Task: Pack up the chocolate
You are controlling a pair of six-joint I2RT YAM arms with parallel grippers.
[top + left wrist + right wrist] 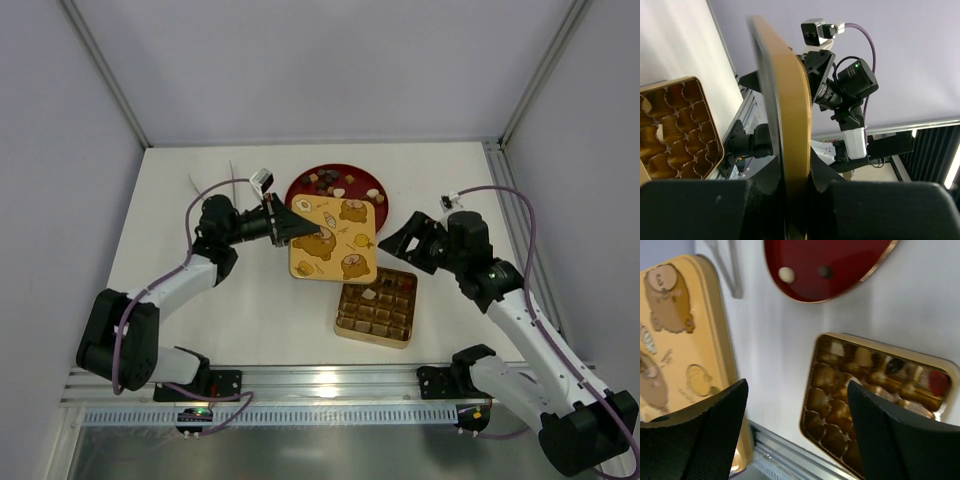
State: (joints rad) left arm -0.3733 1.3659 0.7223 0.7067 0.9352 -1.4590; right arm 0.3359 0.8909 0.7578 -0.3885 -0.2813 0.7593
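Observation:
Several chocolate pieces (330, 182) lie on the round red plate (297, 186); two of them show in the right wrist view (786, 274). A few more pieces (386, 287) sit in the far cells of the gold tin (341, 322), which also shows in the right wrist view (813, 371). My left gripper (290, 228) is shut on the left edge of the yellow picture lid (335, 240), seen edge-on between the fingers in the left wrist view (790, 125). My right gripper (405, 245) is open and empty, above the table between lid and tin (797, 410).
A thin white object (215, 182) lies at the back left of the table. The lid overlaps the plate's near rim and reaches the tin's far left corner in the top view. The aluminium rail (330, 385) runs along the near edge.

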